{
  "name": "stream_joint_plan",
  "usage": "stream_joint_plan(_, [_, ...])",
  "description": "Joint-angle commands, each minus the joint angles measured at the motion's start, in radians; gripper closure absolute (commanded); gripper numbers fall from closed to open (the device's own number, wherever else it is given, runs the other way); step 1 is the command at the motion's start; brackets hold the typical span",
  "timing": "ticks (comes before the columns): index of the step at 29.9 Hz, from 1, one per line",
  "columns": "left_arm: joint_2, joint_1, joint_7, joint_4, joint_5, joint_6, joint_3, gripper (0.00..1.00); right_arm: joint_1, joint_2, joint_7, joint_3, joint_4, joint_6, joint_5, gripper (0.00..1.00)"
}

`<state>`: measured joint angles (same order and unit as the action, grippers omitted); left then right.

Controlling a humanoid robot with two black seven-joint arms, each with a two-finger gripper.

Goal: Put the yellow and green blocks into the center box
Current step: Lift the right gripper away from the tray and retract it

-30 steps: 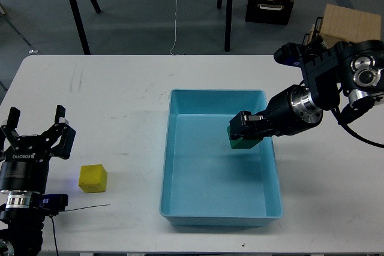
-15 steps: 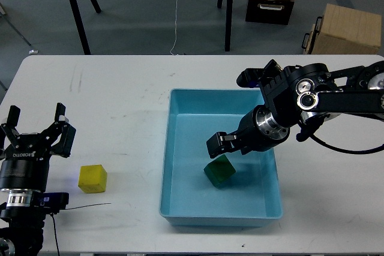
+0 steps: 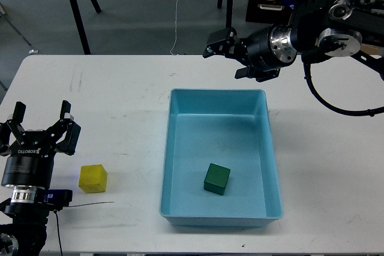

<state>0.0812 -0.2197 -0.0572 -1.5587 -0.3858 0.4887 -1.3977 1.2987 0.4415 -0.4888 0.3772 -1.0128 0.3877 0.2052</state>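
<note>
Box (image 3: 271, 166), light blue and rectangular, is sitting at the centre of the white bench (image 3: 120, 100), reaching toward the near edge. Inside it, the green block (image 3: 216, 179) is lying flat on the floor, in the near half, clear of all four walls. The yellow block (image 3: 93, 178) is resting on the bench near the near-left corner, well apart from the box. The left gripper (image 3: 41, 125) is hovering just beside the yellow block, fingers spread, holding nothing. The right gripper (image 3: 228, 49) is hanging above the far edge, fingers spread, empty.
</note>
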Motion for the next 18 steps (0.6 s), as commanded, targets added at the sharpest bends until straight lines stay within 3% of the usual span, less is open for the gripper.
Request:
stream_joint_plan(1, [0.0,0.011,-0.001,0.005,0.001,0.0,0.002,0.0,-0.139,-0.023,0.022,0.314,0.131,0.0,-0.214,0.01])
stream_joint_plan(5, [0.003,0.017,-0.001,0.009,-0.001,0.0,0.002,0.0,-0.297,-0.04,0.079,0.628,0.171,0.003,-0.371,0.01])
stream_joint_plan(9, [0.006,0.017,-0.003,0.009,-0.001,0.0,0.003,0.0,-0.536,-0.021,0.079,0.92,0.123,0.025,-0.427,0.0])
stream_joint_plan(15, [0.006,0.016,-0.003,0.009,0.001,0.0,0.005,0.0,-1.008,-0.036,0.087,1.216,-0.191,0.031,-0.464,0.0])
stream_joint_plan(18, [0.008,0.016,-0.003,0.009,0.001,0.0,0.005,0.0,-1.205,-0.11,0.095,1.313,-0.329,0.034,-0.49,0.0])
